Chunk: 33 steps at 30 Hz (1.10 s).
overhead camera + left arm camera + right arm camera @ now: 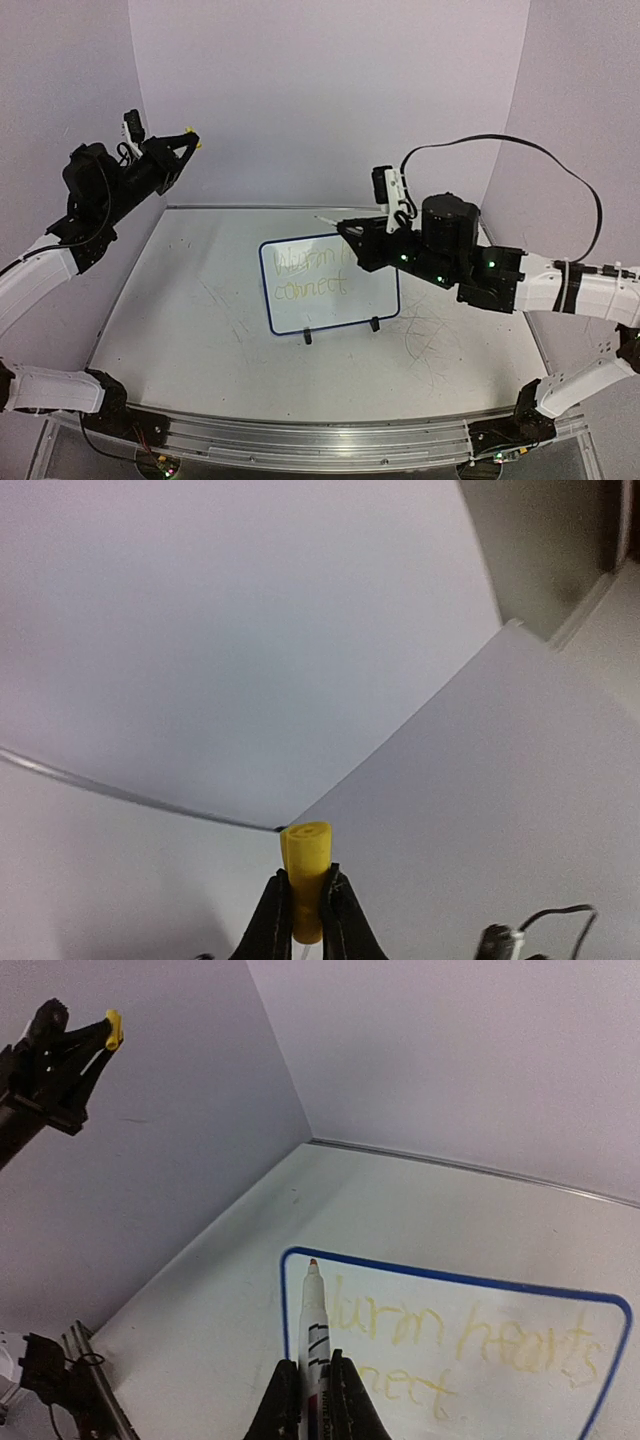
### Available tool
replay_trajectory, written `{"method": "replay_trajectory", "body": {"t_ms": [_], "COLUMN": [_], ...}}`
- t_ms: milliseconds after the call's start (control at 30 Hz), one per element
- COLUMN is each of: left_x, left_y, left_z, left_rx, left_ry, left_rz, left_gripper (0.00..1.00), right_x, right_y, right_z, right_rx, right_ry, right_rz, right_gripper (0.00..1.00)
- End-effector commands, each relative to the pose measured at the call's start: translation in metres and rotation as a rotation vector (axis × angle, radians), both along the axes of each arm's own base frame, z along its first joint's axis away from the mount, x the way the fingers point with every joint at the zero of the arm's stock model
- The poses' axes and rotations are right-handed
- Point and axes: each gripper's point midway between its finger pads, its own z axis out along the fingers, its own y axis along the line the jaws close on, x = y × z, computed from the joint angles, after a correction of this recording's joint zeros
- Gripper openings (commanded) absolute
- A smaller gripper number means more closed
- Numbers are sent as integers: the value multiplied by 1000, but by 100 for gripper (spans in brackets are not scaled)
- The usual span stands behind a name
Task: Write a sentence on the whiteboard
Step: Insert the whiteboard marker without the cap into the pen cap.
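The whiteboard (340,312) with a blue frame stands on two black feet mid-table. The sentence (312,275) is on it in faint yellow-green, two lines; it also shows in the right wrist view (470,1340). My right gripper (347,231) is shut on a white marker (313,1320), uncapped, its tip held above the board's top left corner (290,1260). My left gripper (190,141) is raised high at the far left, shut on the yellow marker cap (306,865). The cap also shows in the right wrist view (114,1028).
The white tabletop (190,300) carries grey scratch marks left and right of the board. Purple-white walls close the back and both sides. A black cable (560,170) loops above my right arm.
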Motion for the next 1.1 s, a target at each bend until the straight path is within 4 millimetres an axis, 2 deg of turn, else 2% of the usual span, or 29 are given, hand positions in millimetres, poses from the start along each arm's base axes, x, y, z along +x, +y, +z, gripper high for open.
{"method": "replay_trajectory", "body": {"t_ms": [0,133,300,500,800,1067], "left_x": [-21,-25,-33,-35,-32,-24], "left_y": [-29,-36,-40,-49,-46,-52], "left_z": [47,49,42,35,34,28], "left_rx": [-287,-392,-479,-550,-587,-596], "left_ry": [-192,-164,-123,-75,-66,-31], "left_rz": [-272,-358,-397,-447,-422,-435], "left_gripper": [2,1,0,0,0,0], "right_x": [-17,-9,10,7,6,7], "right_y": [51,75,93,109,105,109], "right_z": [89,105,106,117,126,134], "right_rx": [320,361,310,293,296,289], "right_ry": [-105,-167,-210,-305,-354,-381], "right_rz": [230,219,121,71,-11,-18], "right_gripper": [0,0,0,0,0,0]}}
